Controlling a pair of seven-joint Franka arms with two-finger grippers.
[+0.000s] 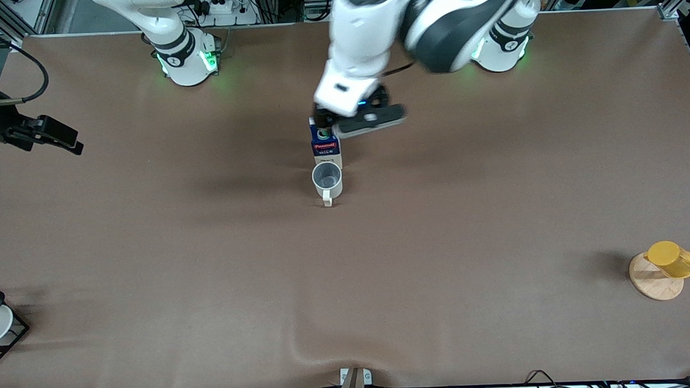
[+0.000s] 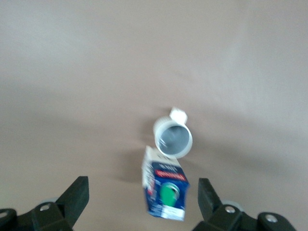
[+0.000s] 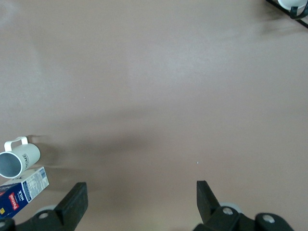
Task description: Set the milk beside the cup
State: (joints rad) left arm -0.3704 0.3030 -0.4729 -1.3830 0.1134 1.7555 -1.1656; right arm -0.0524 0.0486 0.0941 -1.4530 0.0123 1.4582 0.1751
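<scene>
A: Standing upright on the worktop [image 1: 495, 223], the milk [image 1: 325, 144] touched or all but touched the cup [image 1: 327, 179], on the side of the cup farther from the front camera. The cup's handle pointed the other way, toward that camera.

B: And the left hand [image 1: 342, 120]?

A: It hung right over the milk. In the left wrist view its fingers [image 2: 73, 196] stood wide apart, one to each side of the carton, with bare worktop showing between each finger and the carton. So it gripped nothing.

B: The milk's long axis?

A: Vertical, cap up. The left hand was well above it, so I judged that any coming move would be sideways and away from the cup, without knocking the carton.

B: Which arm was nearer?

A: The left by far. The right hand [image 1: 50, 135] waited well away from the cup, toward the right arm's end of the worktop, its fingers [image 3: 74, 202] also spread and empty.

B: So the placing?

A: By my reading, done.
</scene>
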